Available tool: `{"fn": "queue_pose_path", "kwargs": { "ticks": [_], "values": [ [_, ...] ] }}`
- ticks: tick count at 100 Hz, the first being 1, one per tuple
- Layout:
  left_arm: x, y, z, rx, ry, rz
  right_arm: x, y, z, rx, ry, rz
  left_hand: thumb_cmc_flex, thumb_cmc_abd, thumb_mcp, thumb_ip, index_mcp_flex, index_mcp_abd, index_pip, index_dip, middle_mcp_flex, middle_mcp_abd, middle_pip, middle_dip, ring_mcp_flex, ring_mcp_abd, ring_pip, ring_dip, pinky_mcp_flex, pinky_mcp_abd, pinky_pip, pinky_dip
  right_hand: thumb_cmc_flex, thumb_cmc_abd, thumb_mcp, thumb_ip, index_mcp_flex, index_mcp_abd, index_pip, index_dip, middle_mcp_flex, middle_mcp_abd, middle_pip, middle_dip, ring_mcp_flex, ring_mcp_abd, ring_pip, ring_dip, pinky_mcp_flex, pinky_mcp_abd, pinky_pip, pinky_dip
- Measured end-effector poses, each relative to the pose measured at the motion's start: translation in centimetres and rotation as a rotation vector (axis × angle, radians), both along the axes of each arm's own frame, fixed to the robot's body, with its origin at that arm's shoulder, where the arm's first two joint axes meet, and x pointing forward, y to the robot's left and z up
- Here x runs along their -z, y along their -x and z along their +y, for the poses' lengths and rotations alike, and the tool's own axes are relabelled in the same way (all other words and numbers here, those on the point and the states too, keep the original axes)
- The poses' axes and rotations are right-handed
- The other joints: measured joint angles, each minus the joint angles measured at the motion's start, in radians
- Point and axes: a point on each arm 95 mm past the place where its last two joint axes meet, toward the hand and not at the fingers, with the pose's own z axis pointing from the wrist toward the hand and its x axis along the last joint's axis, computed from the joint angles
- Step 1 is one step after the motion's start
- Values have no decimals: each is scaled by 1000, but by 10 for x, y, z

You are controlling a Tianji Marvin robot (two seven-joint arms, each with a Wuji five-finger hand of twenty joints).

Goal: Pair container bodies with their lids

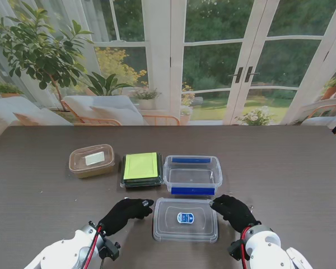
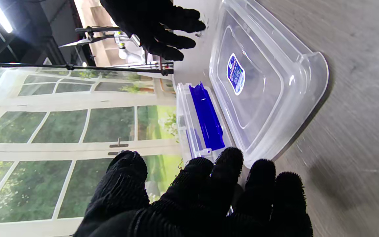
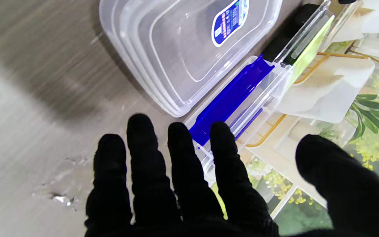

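A clear plastic lid [image 1: 185, 219] with a blue oval label lies flat on the table nearest me, also in the left wrist view [image 2: 262, 85] and right wrist view [image 3: 183, 46]. Just beyond it stands a clear container body with blue clips [image 1: 192, 174] [image 2: 206, 121] [image 3: 232, 98]. My left hand [image 1: 125, 213] is open beside the lid's left edge, fingers [image 2: 229, 171] close to its corner. My right hand [image 1: 233, 210] is open at the lid's right far corner, fingers [image 3: 179, 154] spread, holding nothing.
A black container with a green lid [image 1: 141, 169] sits left of the clear body. Farther left is a brown container under a clear lid [image 1: 92, 161]. Glass doors, a potted plant and chairs stand beyond the table's far edge.
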Motion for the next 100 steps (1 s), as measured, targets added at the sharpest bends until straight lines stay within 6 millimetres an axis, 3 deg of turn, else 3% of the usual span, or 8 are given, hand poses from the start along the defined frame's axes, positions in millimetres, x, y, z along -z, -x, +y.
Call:
{"fn": "queue_pose_path", "kwargs": {
  "ticks": [12,18,31,48,63,75,85,100],
  "values": [
    [0,-1,3,11,-45,-12,-1,-4,-2,-26,42,-10,0,0,0,0,41,0,4,3,92,6,95,210,28,52,213,224,33,43,146,295,13,-29,63,1,59,-35,-13,1,80,0,93,69,111,16,236,127,82,36,175,98],
    [0,-1,3,22,-70,-17,-2,-6,-3,-39,70,-16,0,0,0,0,60,0,10,7,128,7,158,353,61,72,354,333,28,65,352,419,33,-40,86,10,88,-48,-19,1,116,0,144,109,162,15,347,184,98,52,256,147],
    [0,-3,5,51,-132,-38,-2,-10,-4,-53,117,-29,0,0,0,0,110,-2,33,14,198,-13,360,648,165,75,656,529,20,115,894,393,61,-54,158,20,120,-75,-23,1,193,0,263,220,294,-6,589,279,213,82,400,221],
    [0,-6,8,90,-248,-79,-1,-14,-6,-74,167,-33,0,0,0,0,171,-40,50,22,323,-84,648,826,413,7,964,607,300,143,1162,434,86,-91,236,21,150,-99,-33,1,324,0,423,366,527,-84,833,354,424,82,572,267],
    [-2,-11,11,119,-313,-111,-2,-19,-7,-93,202,-34,-10,0,0,0,179,-69,50,23,435,-177,778,861,622,-92,1128,548,577,118,1391,261,99,-92,274,32,150,-100,-44,1,435,-37,491,462,579,-148,1061,467,457,50,703,267],
    [-4,-14,10,140,-347,-125,-2,-23,-8,-114,249,-35,-20,0,1,0,186,-70,50,23,526,-246,851,861,767,-158,1194,487,736,87,1483,82,99,-92,295,41,150,-101,-62,1,509,-100,506,501,607,-211,1196,562,457,-57,775,267],
    [-4,-16,9,163,-370,-131,-2,-24,-9,-123,255,-22,-20,0,1,0,186,-70,50,23,559,-291,927,862,798,-205,1263,455,829,52,1499,-66,99,-92,295,42,150,-96,-72,0,556,-148,515,521,612,-249,1261,621,458,-135,784,307],
    [-5,-17,8,204,-403,-131,1,-24,-11,-134,258,21,-20,0,1,0,171,-70,47,24,559,-332,1024,832,800,-249,1328,404,850,7,1500,-104,98,-92,295,61,149,-56,-97,-14,605,-190,516,545,627,-279,1310,673,458,-188,784,431]
  ]
}}
